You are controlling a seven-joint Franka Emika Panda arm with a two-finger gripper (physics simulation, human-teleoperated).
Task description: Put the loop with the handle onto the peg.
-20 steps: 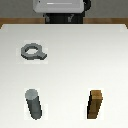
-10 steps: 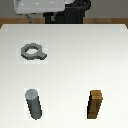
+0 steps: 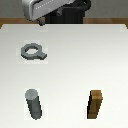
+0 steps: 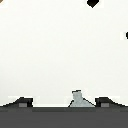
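The loop with the handle (image 3: 31, 51) lies flat on the white table (image 3: 75, 60) at the exterior view's left, a grey ring with its stubby tab pointing to the exterior view's right. The peg (image 3: 34, 104), a grey upright cylinder, stands nearer the front, below the loop in the picture. My gripper (image 3: 43, 21) hangs high at the table's far edge, well apart from both. In the wrist view my gripper (image 4: 64, 102) is open, its fingertips (image 4: 22, 101) spread wide, with a grey bit of the loop (image 4: 80, 99) showing between them.
A brown square wooden block (image 3: 96, 105) stands upright at the front, toward the exterior view's right. The robot's dark base (image 3: 70, 15) sits behind the table's far edge.
The silver hand has swung from the middle of the far edge toward the exterior view's left and tilted. The loop, peg and block have not moved.
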